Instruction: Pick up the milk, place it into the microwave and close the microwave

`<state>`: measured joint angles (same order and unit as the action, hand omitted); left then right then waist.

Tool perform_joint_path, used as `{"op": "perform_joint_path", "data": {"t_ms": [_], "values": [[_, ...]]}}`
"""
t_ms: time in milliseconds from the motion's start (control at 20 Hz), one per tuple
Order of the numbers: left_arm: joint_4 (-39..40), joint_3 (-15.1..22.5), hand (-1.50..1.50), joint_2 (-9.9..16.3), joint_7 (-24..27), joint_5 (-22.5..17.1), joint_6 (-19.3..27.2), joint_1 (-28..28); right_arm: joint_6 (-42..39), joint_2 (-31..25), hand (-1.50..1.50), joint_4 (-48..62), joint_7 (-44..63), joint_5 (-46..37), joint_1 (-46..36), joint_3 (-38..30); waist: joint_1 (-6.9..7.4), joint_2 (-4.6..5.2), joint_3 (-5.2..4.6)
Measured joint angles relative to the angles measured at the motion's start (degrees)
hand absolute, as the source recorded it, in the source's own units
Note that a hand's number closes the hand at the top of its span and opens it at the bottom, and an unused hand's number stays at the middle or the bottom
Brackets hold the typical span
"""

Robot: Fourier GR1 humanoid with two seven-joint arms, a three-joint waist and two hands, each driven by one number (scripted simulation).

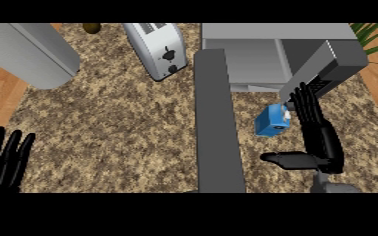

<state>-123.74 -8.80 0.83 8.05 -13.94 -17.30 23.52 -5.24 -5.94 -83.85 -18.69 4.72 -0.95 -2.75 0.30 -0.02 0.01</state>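
Head view — milk: a small blue carton, boxy, with flat faces and a white top part just showing at its upper right. It sits on the counter just in front of the microwave, between the open door and the right hand. It looks tilted, though I cannot tell if it rests flat or leans.

Right hand: fingers straight and extended toward the microwave, thumb splayed out to the side well below the carton. Nothing is held. The fingers lie just beside the carton's right face; contact cannot be confirmed.

Handling, as a judgement: the carton is likely light and fairly stiff, its smooth faces possibly slippery, and its small footprint makes it easy to tip. The best hold seems to be across the two broad opposite faces, mid-height, thumb on one and fingers on the other — not at the top.

Left hand: at the lower left edge, open, fingers up, resting.

Materials: the counter is mottled brown-beige, stone-like and speckled. The microwave is plain grey and box-shaped with a pale interior; its door is a long dark grey slab swung out toward the viewer. The toaster is silvery with rounded corners, slots on top and a dark knob. A large grey rounded block sits at upper left.
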Motion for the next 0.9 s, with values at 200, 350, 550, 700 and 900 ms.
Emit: {"op": "perform_joint_path", "data": {"t_ms": [200,350,550,700,900], "values": [[-3.3,0.6,-1.50,-0.3,-3.3,-0.7,0.8,0.4,-2.3,-1.2,-1.50,4.6,-4.7,-0.5,-0.1,-0.9,-0.02,0.01,0.01],[-3.4,1.2,-1.50,-0.6,-2.3,-0.2,0.4,1.5,-2.8,-1.7,-1.50,8.9,-7.8,-1.8,-2.2,-1.4,0.03,0.00,0.00],[-2.5,1.2,-1.50,-0.4,-0.5,-0.6,-0.3,2.6,-1.7,-0.7,-1.50,14.8,-11.2,-3.5,-5.6,-1.6,0.10,0.01,-0.01],[-3.6,0.4,-1.50,-0.3,-2.3,-1.3,-0.3,2.2,-2.3,-1.2,-1.50,20.4,-14.8,-3.8,-7.4,-2.7,0.12,0.03,-0.01],[-2.8,0.0,-1.50,-0.3,-2.3,-0.9,0.0,1.1,-0.5,-1.8,-1.50,26.4,-17.0,-4.7,-10.6,-4.4,0.13,0.04,0.00]]}}
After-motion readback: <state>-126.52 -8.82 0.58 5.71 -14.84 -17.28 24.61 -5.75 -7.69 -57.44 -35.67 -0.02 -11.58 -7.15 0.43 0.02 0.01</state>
